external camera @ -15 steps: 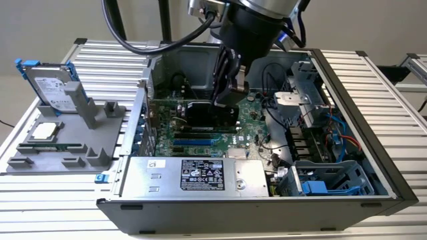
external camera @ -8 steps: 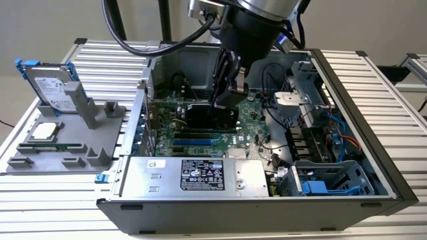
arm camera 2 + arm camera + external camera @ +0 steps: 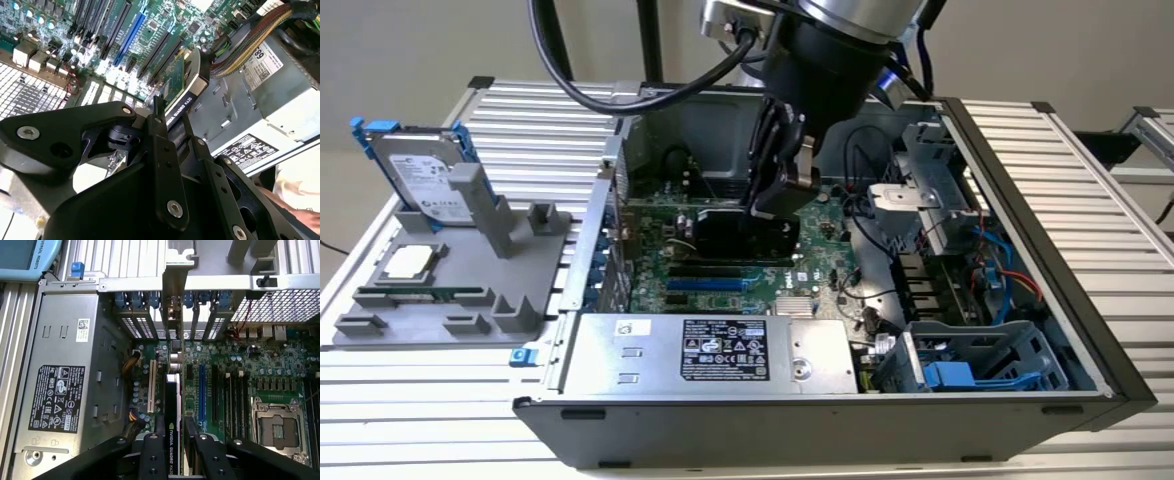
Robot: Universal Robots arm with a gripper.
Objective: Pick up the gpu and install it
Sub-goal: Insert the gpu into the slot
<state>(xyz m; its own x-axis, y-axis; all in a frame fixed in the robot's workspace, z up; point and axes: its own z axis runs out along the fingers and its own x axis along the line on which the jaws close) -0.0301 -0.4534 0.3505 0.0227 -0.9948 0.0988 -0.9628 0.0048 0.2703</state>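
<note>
My gripper (image 3: 774,200) is down inside the open computer case (image 3: 1067,250), shut on the gpu (image 3: 740,235). The card's black cooler faces the exterior camera. Seen edge-on in the first wrist view, the gpu (image 3: 172,405) stands upright between the white slot (image 3: 151,390) and the blue slot (image 3: 201,390), and its silver bracket (image 3: 172,315) reaches the case's rear wall. The second wrist view shows the green board and black cooler of the gpu (image 3: 182,82) running out from between the fingers (image 3: 160,125) towards the motherboard slots. I cannot tell whether its edge sits in a slot.
A grey power supply (image 3: 707,350) fills the case's near side, with a drive cage (image 3: 974,365) and loose cables (image 3: 987,265) at the exterior view's right. The empty processor socket (image 3: 277,422) lies beside the slots. A grey fixture (image 3: 454,300) outside holds a hard drive (image 3: 420,175).
</note>
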